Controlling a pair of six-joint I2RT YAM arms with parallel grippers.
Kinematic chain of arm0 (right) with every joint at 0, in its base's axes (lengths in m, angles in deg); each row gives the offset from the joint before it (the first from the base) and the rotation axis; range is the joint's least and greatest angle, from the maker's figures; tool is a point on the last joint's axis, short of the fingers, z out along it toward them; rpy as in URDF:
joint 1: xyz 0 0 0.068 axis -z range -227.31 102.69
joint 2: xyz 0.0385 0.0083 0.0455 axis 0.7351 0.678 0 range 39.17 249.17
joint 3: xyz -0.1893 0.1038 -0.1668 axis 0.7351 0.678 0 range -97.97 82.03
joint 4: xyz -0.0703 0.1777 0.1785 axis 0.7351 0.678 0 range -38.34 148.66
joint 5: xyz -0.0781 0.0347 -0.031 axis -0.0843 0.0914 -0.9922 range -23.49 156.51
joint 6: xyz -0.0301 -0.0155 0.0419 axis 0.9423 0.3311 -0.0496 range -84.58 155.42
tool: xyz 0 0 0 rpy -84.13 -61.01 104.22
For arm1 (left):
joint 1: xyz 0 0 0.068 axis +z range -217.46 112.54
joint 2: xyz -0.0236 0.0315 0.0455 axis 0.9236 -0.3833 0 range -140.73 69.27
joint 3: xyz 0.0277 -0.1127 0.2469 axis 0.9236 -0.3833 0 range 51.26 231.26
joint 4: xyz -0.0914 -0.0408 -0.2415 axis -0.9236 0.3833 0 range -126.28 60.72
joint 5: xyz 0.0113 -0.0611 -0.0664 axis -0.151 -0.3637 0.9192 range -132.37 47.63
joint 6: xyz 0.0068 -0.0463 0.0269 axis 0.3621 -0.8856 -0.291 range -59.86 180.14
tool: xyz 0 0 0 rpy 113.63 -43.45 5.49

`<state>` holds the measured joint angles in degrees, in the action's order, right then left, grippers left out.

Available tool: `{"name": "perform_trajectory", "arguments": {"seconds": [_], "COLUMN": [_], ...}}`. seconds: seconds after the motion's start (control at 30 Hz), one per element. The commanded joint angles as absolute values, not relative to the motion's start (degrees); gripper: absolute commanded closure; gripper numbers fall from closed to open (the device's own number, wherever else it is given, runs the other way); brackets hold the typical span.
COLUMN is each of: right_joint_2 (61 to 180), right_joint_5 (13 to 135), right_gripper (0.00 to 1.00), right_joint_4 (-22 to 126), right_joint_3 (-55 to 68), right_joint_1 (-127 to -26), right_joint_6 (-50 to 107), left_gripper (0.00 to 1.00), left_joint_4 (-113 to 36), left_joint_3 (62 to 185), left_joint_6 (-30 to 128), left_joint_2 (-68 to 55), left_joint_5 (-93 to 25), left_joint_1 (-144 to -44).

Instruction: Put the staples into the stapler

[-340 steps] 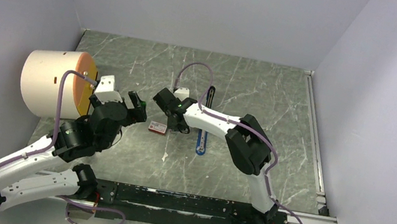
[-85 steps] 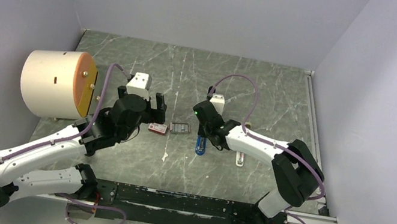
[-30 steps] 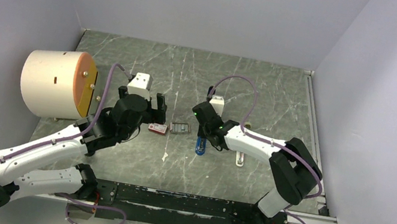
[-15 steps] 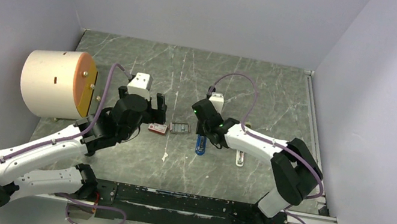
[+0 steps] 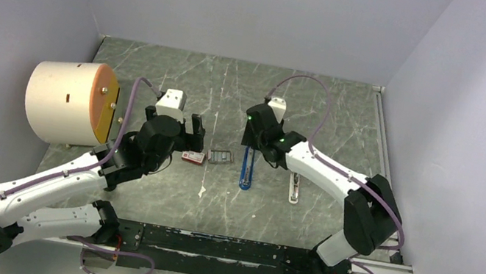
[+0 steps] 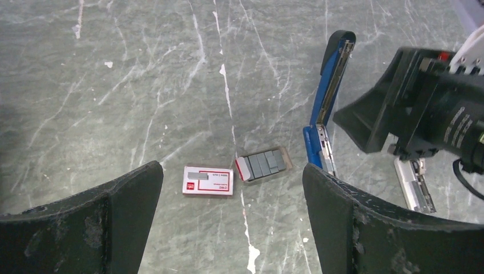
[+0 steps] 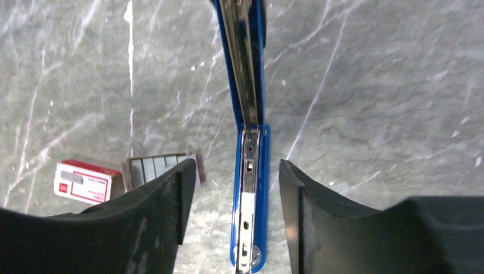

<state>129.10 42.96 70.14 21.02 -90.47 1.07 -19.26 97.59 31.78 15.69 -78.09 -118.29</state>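
Staples (image 6: 263, 164) beside opened stapler (image 6: 326, 108), toward left edge of table (image 5: 321, 98); stapler lengthwise near-to-far. Left gripper (image 6: 231, 177) nearer, wide open, empty; right gripper (image 7: 234, 171) open, empty.

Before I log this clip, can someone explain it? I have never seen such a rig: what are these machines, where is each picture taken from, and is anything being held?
Two robot arms are bolted at the near edge of a table. One picture looks down from above and behind them; the other two come from a camera on each wrist, so the dark shapes at the bottom are that arm's own fingers. On the table lie a blue stapler folded open, a tray of grey staples, a red box, a pale bar and a beige drum at the left. The left end effector hangs open above the box and staples; the right end effector hangs open over the stapler. Neither holds anything.
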Motion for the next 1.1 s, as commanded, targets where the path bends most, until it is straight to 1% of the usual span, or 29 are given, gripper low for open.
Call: {"name": "perform_trajectory", "arguments": {"seconds": [0.0,0.07,0.13,0.33,0.5,0.7,0.87,0.97,1.07], "right_joint_2": [128.7,130.1,132.0,138.2,142.0,140.5,140.8,139.1,136.3], "right_joint_5": [41.5,41.5,41.1,41.8,42.1,44.9,47.1,48.8,47.2], "right_gripper": [0.36,0.31,0.28,0.28,0.30,0.34,0.36,0.40,0.45], "right_joint_4": [72.3,72.6,74.0,73.1,73.7,71.5,73.8,73.5,72.7], "right_joint_3": [17.0,14.9,11.9,5.3,0.4,2.5,0.4,1.3,3.1], "right_joint_1": [-88.8,-88.1,-87.3,-84.4,-82.3,-81.6,-81.4,-82.1,-84.2], "right_joint_6": [2.7,4.0,5.2,8.8,10.1,11.5,12.5,12.6,12.5], "left_gripper": [0.03,0.03,0.03,0.03,0.03,0.03,0.03,0.07,0.12], "left_joint_4": [-19.1,-19.3,-19.7,-20.7,-22.5,-22.7,-23.6,-23.7,-23.0], "left_joint_3": [97.4,96.3,95.2,92.8,90.8,89.5,89.1,88.6,88.6], "left_joint_6": [28.4,26.4,24.4,18.5,15.4,15.1,14.7,14.2,13.2], "left_joint_2": [16.3,16.4,16.4,15.3,14.9,14.6,13.6,13.2,12.9], "left_joint_5": [-75.1,-73.1,-71.0,-65.2,-61.3,-61.1,-60.6,-60.6,-61.7], "left_joint_1": [-118.0,-117.9,-118.0,-117.9,-117.8,-117.8,-117.6,-117.6,-117.4]}}
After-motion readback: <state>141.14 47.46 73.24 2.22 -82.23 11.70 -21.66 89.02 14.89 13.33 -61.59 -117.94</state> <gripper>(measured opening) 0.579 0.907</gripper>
